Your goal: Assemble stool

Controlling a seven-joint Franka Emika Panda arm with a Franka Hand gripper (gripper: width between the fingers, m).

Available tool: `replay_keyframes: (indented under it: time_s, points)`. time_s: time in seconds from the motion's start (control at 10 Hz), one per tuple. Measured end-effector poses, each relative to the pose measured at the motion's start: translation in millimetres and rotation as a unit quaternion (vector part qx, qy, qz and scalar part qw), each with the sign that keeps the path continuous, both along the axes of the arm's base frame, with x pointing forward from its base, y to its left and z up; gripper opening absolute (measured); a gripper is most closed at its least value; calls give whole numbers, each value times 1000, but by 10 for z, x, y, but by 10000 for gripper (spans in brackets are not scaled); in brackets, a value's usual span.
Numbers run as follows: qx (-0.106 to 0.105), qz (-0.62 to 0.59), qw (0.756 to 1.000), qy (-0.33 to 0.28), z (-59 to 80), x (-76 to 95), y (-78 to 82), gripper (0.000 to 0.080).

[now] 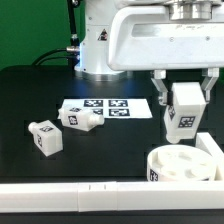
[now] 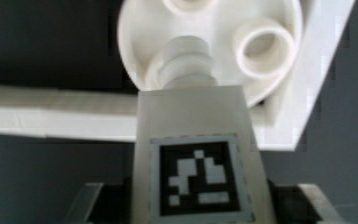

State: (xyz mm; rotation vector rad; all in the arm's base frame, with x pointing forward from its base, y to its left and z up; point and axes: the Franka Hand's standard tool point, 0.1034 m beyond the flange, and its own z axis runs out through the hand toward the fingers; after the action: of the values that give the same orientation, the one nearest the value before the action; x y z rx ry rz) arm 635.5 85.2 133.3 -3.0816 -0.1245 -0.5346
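My gripper (image 1: 182, 104) is shut on a white stool leg (image 1: 182, 113) with a black-and-white tag, holding it upright above the round seat (image 1: 183, 163) at the exterior view's lower right. In the wrist view the leg (image 2: 197, 150) fills the middle between my fingers (image 2: 98, 203), its threaded tip pointing at the seat (image 2: 176, 30), close to one of the seat's round holes (image 2: 265, 48). Two more legs lie on the black table: one (image 1: 45, 137) at the left, one (image 1: 80, 119) beside the marker board.
The marker board (image 1: 107, 107) lies flat on the table behind the loose legs. A white wall (image 1: 70, 193) runs along the table's front edge and past the seat (image 2: 51, 110). The robot's base (image 1: 105, 40) stands at the back.
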Motion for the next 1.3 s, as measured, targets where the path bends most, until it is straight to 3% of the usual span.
replay_keyframes:
  time_s: [0.3, 0.4, 0.5, 0.6, 0.8, 1.3]
  points:
    - [8, 6, 996, -87, -28, 2, 5, 337]
    - [2, 13, 996, -83, -69, -12, -46, 337]
    - [-1, 10, 997, -79, -69, 41, -232, 337]
    - [4, 10, 994, -109, -66, 103, -296, 337]
    - [18, 5, 991, -134, -146, 79, -161, 337]
    - [12, 10, 990, -142, -223, 7, -203, 337]
